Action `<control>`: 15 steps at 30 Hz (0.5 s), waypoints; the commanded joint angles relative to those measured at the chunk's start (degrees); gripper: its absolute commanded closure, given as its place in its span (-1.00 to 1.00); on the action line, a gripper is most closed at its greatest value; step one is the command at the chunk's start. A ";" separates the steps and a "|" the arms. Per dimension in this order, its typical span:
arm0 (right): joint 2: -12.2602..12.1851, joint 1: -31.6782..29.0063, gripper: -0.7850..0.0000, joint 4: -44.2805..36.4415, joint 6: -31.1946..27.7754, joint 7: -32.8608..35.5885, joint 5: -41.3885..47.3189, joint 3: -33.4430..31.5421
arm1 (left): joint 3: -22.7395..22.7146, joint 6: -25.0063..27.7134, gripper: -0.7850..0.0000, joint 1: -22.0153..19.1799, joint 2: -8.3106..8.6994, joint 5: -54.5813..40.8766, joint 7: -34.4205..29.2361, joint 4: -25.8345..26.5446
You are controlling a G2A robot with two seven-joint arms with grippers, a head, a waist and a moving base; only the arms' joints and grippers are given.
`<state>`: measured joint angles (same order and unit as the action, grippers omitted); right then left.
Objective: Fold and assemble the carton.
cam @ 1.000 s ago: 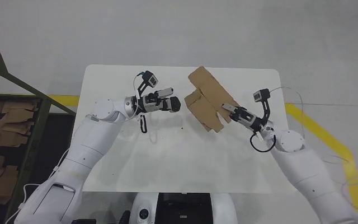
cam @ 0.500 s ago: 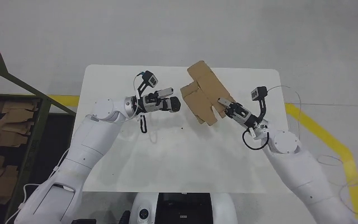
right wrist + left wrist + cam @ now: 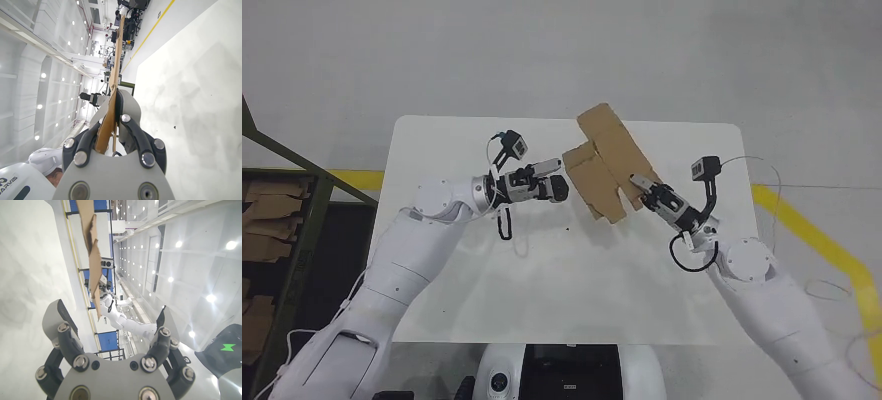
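Carton, a flat blank, hangs over the far middle of the surface, its right edge clamped in the right jaws, while the left jaws gape empty just left, likely needing to seize its free edge to start opening.

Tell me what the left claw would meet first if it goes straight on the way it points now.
Probably the carton: in the top view the open left claw points at its near edge, while the right claw holds it. Depth is unclear, so it might pass just beside the cardboard.
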<state>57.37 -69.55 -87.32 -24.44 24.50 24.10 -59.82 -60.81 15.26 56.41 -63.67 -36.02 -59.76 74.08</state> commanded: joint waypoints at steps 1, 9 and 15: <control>0.11 -1.36 1.00 -1.73 0.59 -1.85 -0.58 -0.12 | 0.79 -0.16 -1.00 0.20 -0.19 0.88 0.45 0.30; 0.76 -5.43 1.00 -6.69 3.35 -8.14 -4.71 0.21 | 3.13 1.41 -1.00 0.05 -1.12 3.06 2.82 0.48; 1.38 -6.70 1.00 -8.25 4.50 -10.85 -6.28 0.47 | 3.56 1.99 0.54 -0.40 -1.55 3.73 3.53 -0.11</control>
<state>58.67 -76.12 -95.40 -20.07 14.04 18.25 -59.35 -57.30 17.29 56.08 -65.17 -32.42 -56.22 74.06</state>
